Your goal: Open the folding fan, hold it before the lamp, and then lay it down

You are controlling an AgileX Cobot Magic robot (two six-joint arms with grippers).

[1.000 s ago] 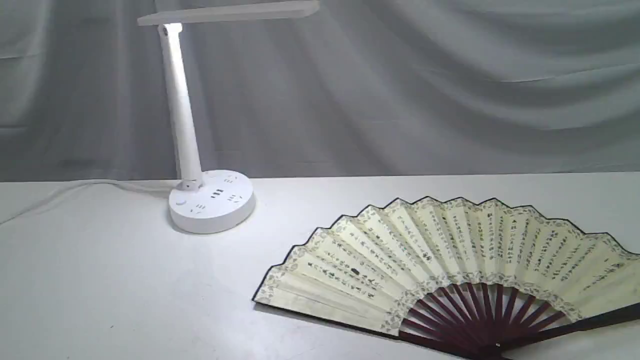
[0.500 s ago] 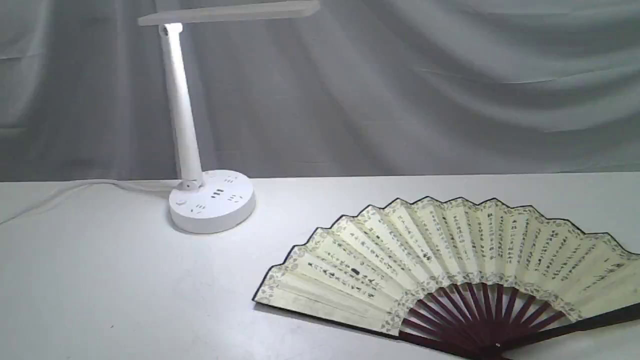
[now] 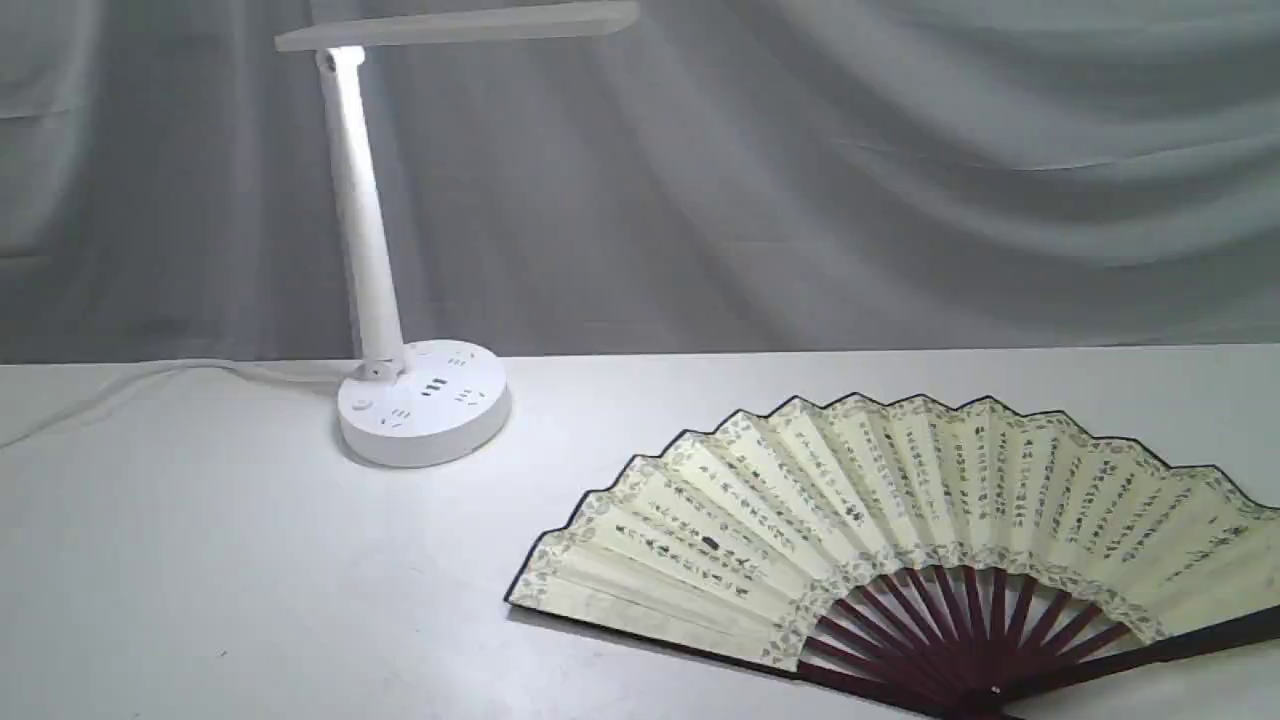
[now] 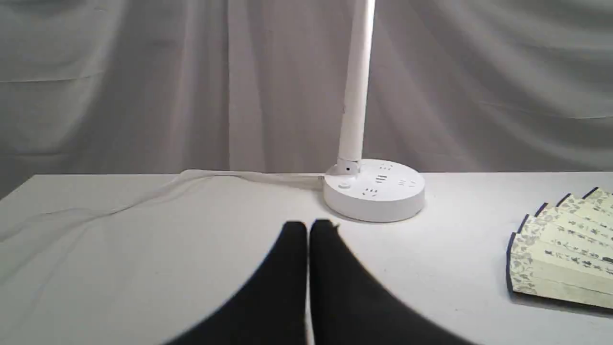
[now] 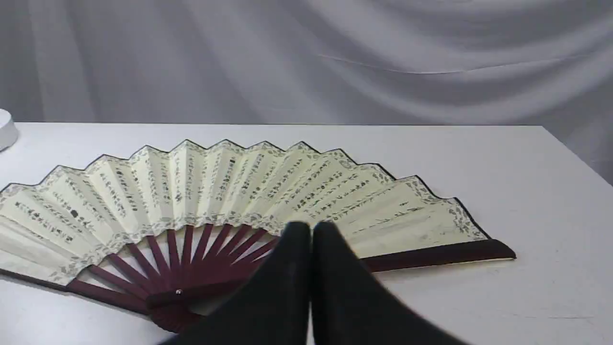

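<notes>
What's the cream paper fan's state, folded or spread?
Spread: cream pleated paper fan lies flat on the white table, maroon ribs splayed.

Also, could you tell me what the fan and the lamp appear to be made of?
The fan: its leaf looks like matte cream paper, sharply pleated; its ribs look like dark reddish wood. The lamp: probably smooth white plastic, with moulded sockets in its base.
</notes>
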